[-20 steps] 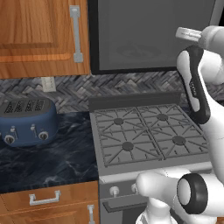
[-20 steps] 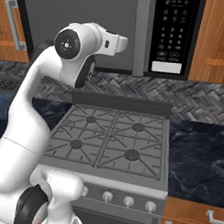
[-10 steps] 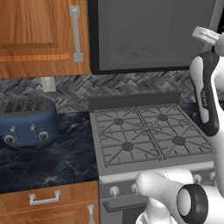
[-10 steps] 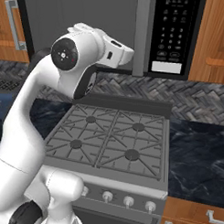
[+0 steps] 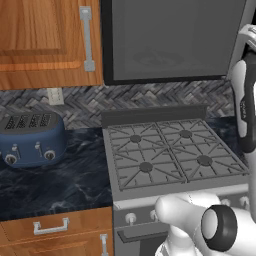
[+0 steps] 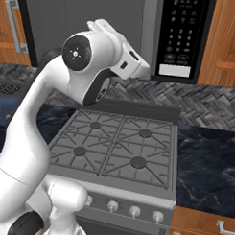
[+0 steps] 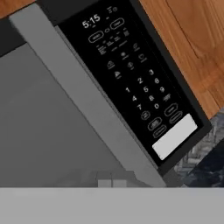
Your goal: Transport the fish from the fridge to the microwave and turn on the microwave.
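The microwave hangs above the stove with its smooth grey door closed. Its narrow black control panel with white markings sits on the right side, and the same panel runs slantwise across the hand view, with a white bar at its lower end. My gripper is shut with nothing seen in it. It is raised in front of the microwave, just left of the panel's lower part. The fish is hidden and the fridge is out of view.
A gas stove with grey grates lies under the arm. A blue toaster stands on the dark marble counter to the left. Wooden cupboards flank the microwave, another one on its right.
The arm has swung right and the hand has come down a little, closer to the microwave's control panel. The gripper has stayed shut.
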Available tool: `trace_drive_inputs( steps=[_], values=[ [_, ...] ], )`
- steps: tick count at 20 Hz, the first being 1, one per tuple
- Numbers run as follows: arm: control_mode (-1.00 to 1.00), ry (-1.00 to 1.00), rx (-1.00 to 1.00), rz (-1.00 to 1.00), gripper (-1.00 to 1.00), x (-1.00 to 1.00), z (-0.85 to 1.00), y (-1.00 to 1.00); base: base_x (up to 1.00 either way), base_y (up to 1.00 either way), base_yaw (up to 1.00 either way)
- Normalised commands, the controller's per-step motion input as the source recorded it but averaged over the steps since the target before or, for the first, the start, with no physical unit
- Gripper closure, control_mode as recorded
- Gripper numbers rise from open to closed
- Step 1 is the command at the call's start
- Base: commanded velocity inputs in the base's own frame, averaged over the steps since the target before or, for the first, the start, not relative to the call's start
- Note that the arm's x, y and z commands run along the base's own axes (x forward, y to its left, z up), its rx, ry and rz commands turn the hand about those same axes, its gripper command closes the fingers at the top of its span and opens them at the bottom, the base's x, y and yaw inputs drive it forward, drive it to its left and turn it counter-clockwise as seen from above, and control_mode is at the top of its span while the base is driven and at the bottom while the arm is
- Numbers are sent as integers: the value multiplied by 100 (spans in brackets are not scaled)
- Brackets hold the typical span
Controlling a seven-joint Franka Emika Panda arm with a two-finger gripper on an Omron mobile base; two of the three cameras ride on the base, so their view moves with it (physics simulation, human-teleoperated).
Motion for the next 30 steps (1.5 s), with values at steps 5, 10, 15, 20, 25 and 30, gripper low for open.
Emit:
trace_drive_inputs(
  steps=[5,10,15,20,25,30],
  values=[
    [-100,0,24,-4,100,0,0,-40,0,0,0],
    [-100,0,20,0,100,0,-2,-35,0,0,0],
    [-100,0,16,0,100,0,-16,-30,0,0,0],
    [-100,0,16,0,100,0,-23,-28,0,0,0],
    [-100,0,18,0,100,0,-21,-22,0,0,0],
    [-100,-4,13,0,100,0,-16,-5,0,0,0]
  ],
)
